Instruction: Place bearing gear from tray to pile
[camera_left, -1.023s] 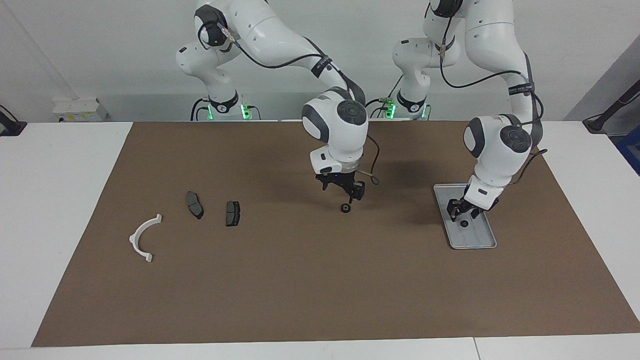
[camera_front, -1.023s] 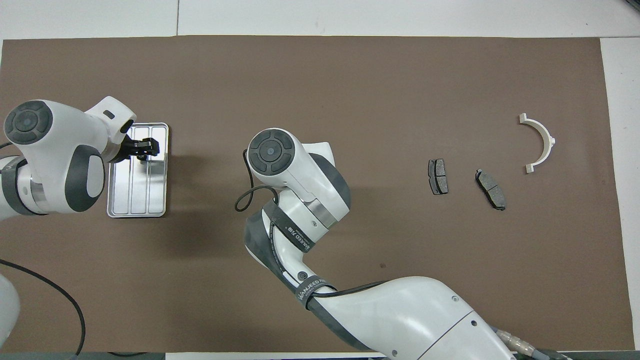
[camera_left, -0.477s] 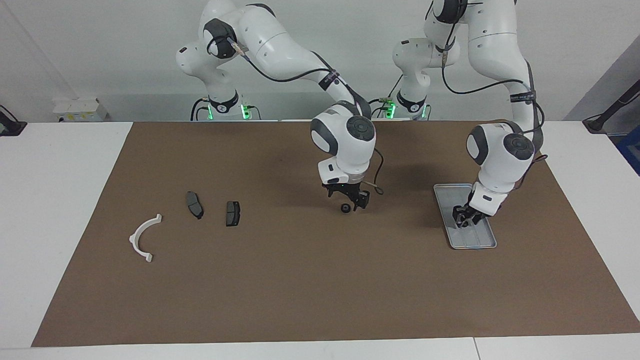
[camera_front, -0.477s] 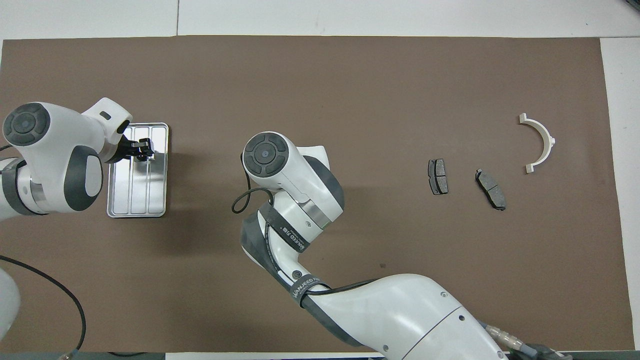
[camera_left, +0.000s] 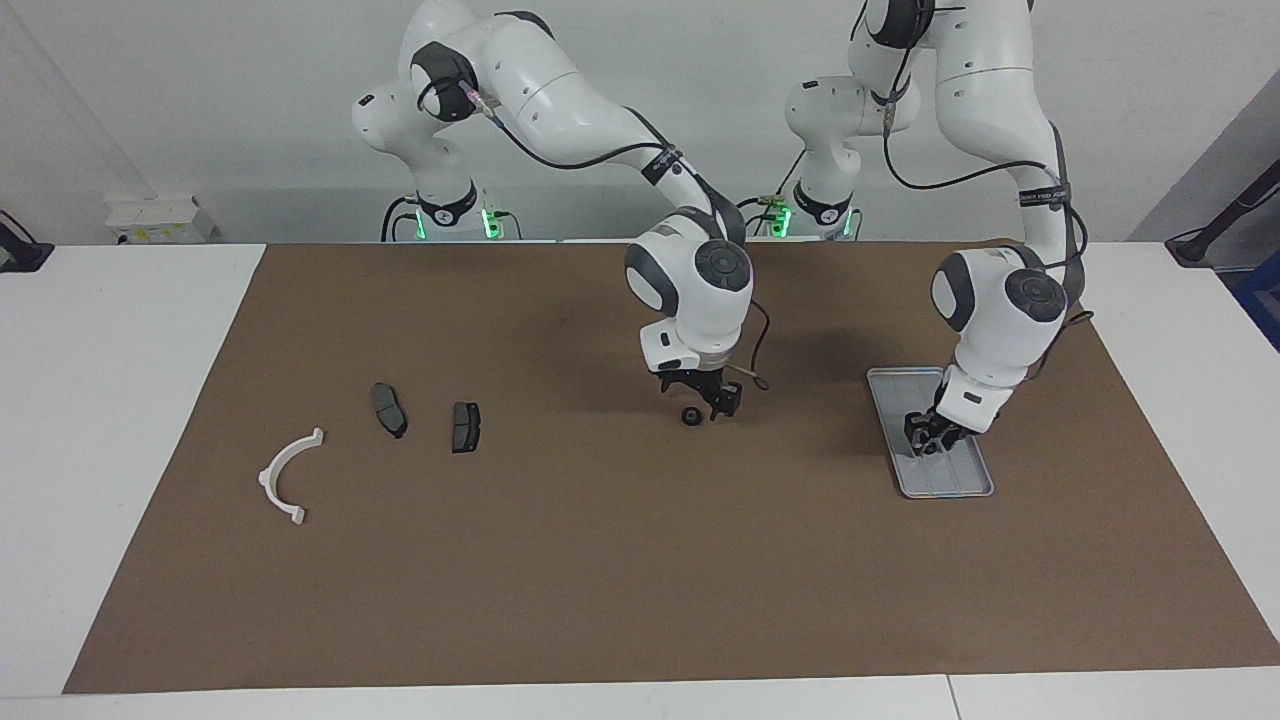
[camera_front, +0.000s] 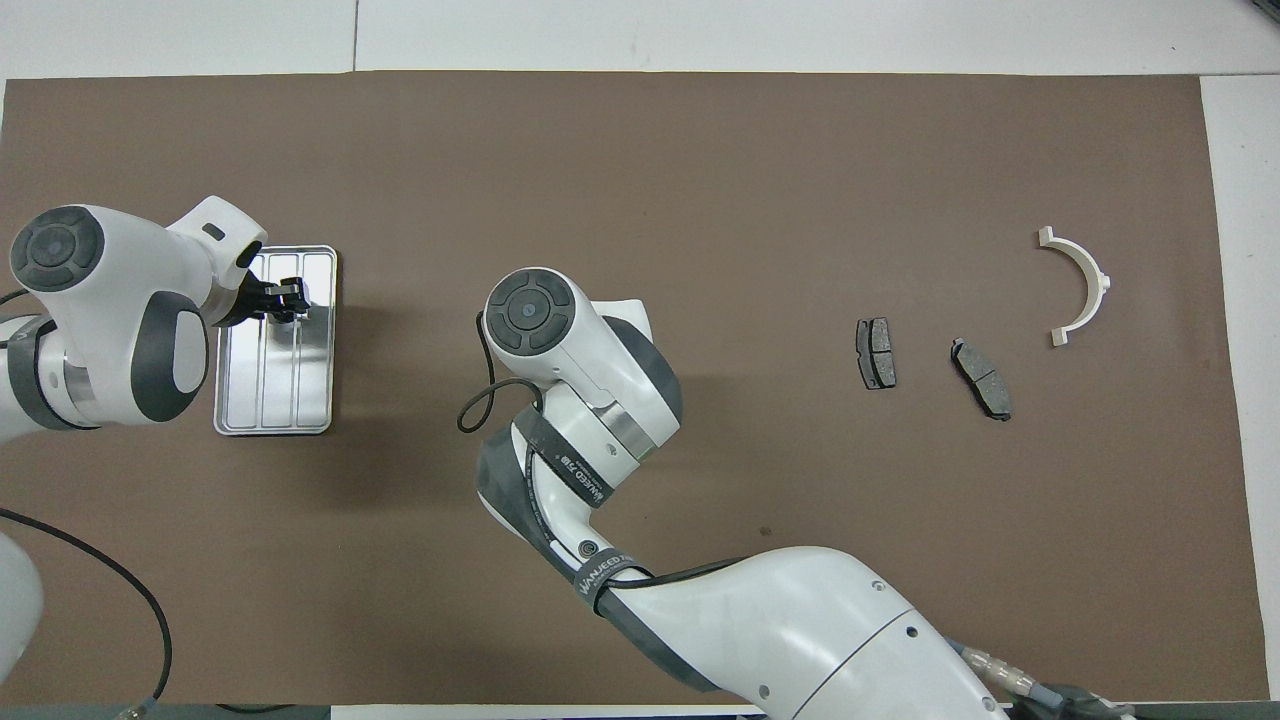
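Note:
The silver tray (camera_left: 884, 384) (camera_front: 272, 396) lies on the brown mat toward the left arm's end. My left gripper (camera_left: 928, 440) (camera_front: 286, 300) is down inside it, part open around a small black bearing gear that its fingers partly hide. Another black bearing gear (camera_left: 689, 416) lies on the mat mid-table. My right gripper (camera_left: 700, 400) hangs low and open right at it; in the overhead view the right wrist covers both. The pile sits toward the right arm's end: a white half-ring bracket (camera_left: 288, 473) (camera_front: 1080, 285) and two dark brake pads (camera_left: 389, 409) (camera_left: 465, 426).
The brown mat (camera_left: 600, 580) covers most of the white table. A black cable loop (camera_front: 490, 400) hangs off the right wrist. The right arm's forearm (camera_front: 780, 620) crosses the mat's edge nearest the robots.
My left gripper has dropped into the tray and partly closed around the gear there. The right gripper has sunk lower and shifted slightly toward the left arm's end, staying open.

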